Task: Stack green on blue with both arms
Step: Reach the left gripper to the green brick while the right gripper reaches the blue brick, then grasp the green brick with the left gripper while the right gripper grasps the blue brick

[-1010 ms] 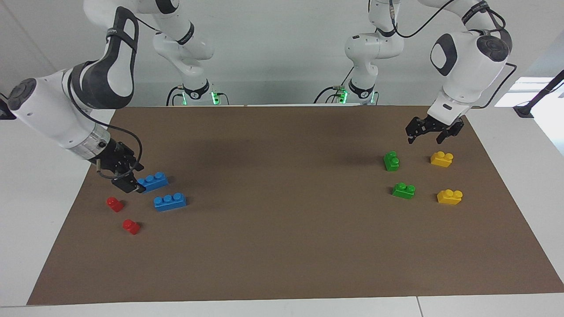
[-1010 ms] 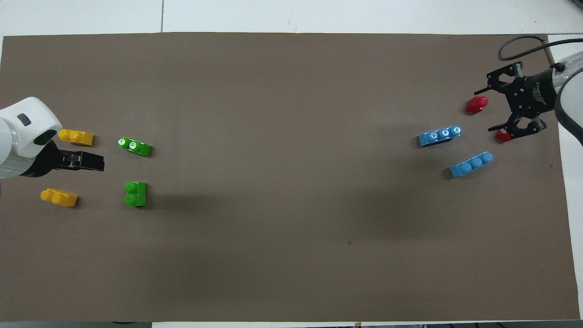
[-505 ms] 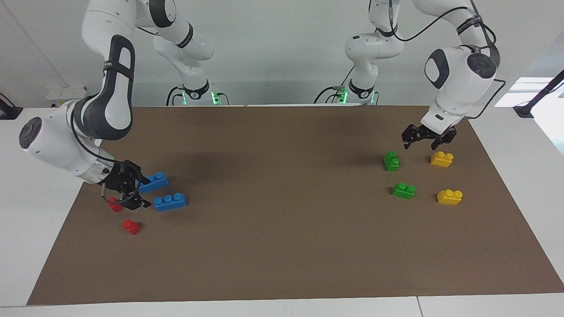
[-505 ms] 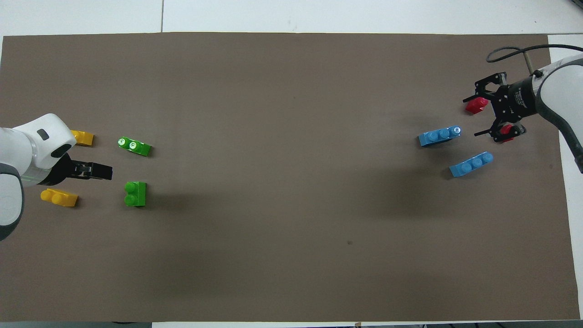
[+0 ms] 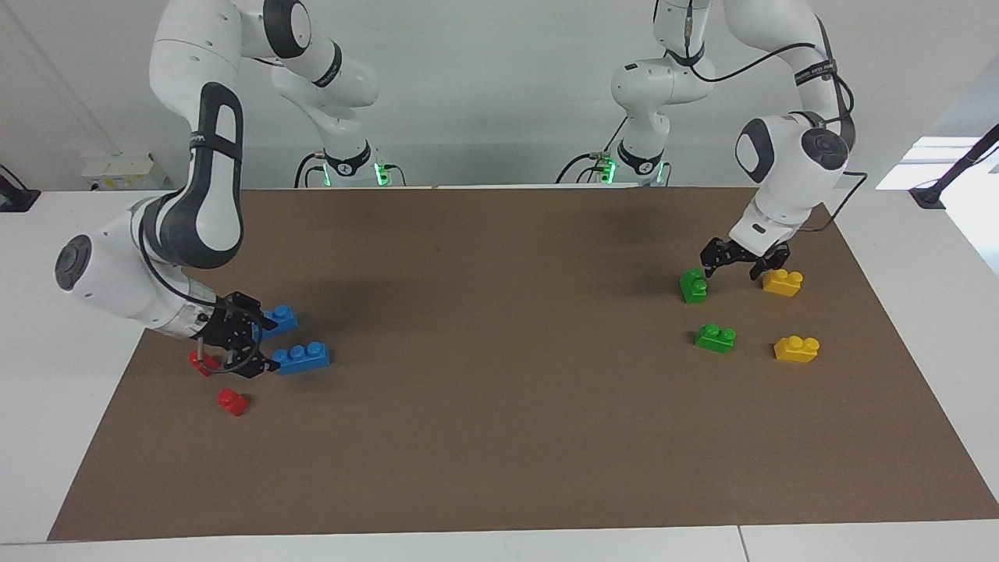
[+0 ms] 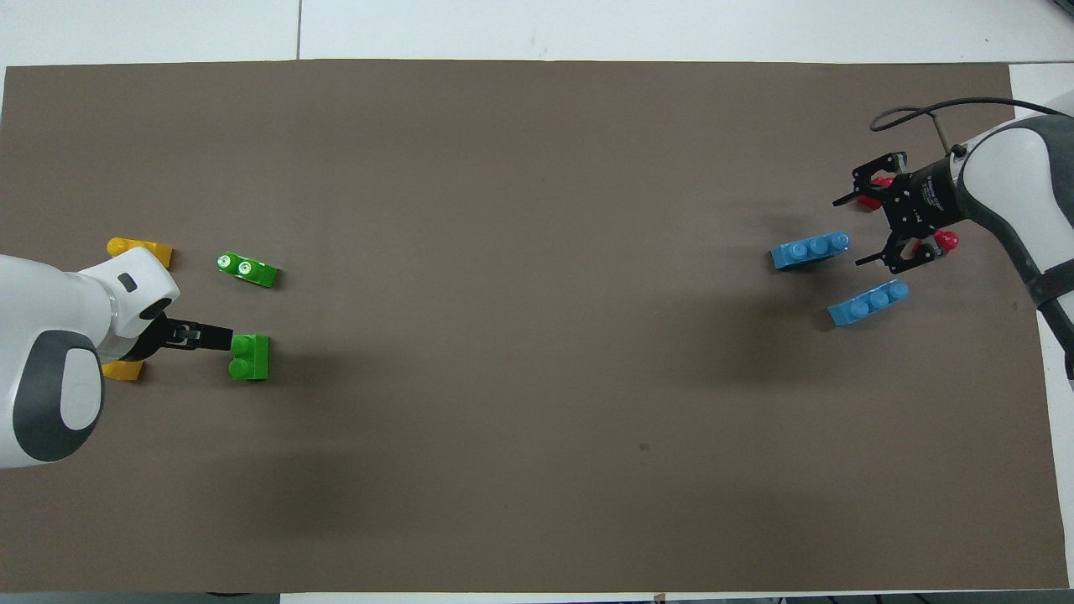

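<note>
Two green bricks lie toward the left arm's end: the nearer green brick (image 5: 691, 285) (image 6: 250, 356) and the farther one (image 5: 716, 338) (image 6: 247, 268). My left gripper (image 5: 731, 269) (image 6: 220, 337) is open and empty, above the mat beside the nearer green brick, between it and a yellow brick. Two blue bricks lie toward the right arm's end: the nearer one (image 5: 281, 318) (image 6: 868, 302), partly covered in the facing view, and the farther one (image 5: 301, 357) (image 6: 810, 250). My right gripper (image 5: 261, 343) (image 6: 854, 232) is open and empty, above the mat beside the blue bricks' ends.
Two yellow bricks (image 5: 783, 281) (image 5: 796, 349) lie beside the green ones; the left arm partly covers them in the overhead view (image 6: 138, 250). Two red bricks (image 5: 232, 400) (image 6: 946, 241) lie by the right gripper. All rest on a brown mat (image 5: 499, 390).
The left gripper has come down and moved toward the nearer green brick. The right gripper has moved from over the red bricks toward the blue bricks. No brick has moved.
</note>
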Robot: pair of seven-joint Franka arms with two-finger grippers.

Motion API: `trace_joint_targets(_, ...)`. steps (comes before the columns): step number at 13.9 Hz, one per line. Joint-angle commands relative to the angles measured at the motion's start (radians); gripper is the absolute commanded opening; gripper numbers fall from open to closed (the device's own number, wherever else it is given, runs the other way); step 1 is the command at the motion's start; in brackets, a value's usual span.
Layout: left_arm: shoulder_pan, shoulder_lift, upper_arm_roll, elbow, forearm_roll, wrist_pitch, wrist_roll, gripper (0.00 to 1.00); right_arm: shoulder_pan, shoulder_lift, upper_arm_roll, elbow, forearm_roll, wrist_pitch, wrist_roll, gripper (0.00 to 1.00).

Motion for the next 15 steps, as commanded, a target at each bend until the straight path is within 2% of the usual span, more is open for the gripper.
trace_joint_targets(1, -0.006, 0.022, -0.002, -0.023, 0.006, 0.047, 0.001, 1.00, -0.004, 0.002, 0.003, -0.031, 0.020, 0.033, -0.001, 0.92)
trace_joint_targets(5, -0.007, 0.022, -0.002, -0.022, 0.001, 0.044, -0.005, 1.00, -0.007, -0.005, 0.003, -0.083, 0.020, 0.094, -0.041, 0.93)
trace_joint_targets(10, -0.073, 0.020, -0.002, -0.023, -0.008, 0.042, -0.111, 1.00, -0.016, -0.007, 0.004, -0.137, 0.029, 0.169, -0.059, 0.93)
trace_joint_targets(14, -0.079, 0.026, -0.002, -0.075, -0.008, 0.079, -0.106, 1.00, -0.016, -0.005, 0.004, -0.169, 0.037, 0.214, -0.071, 0.92)
trace_joint_targets(15, -0.079, 0.029, -0.002, -0.094, -0.008, 0.102, -0.108, 1.00, -0.020, -0.005, 0.004, -0.170, 0.052, 0.214, -0.071, 0.89)
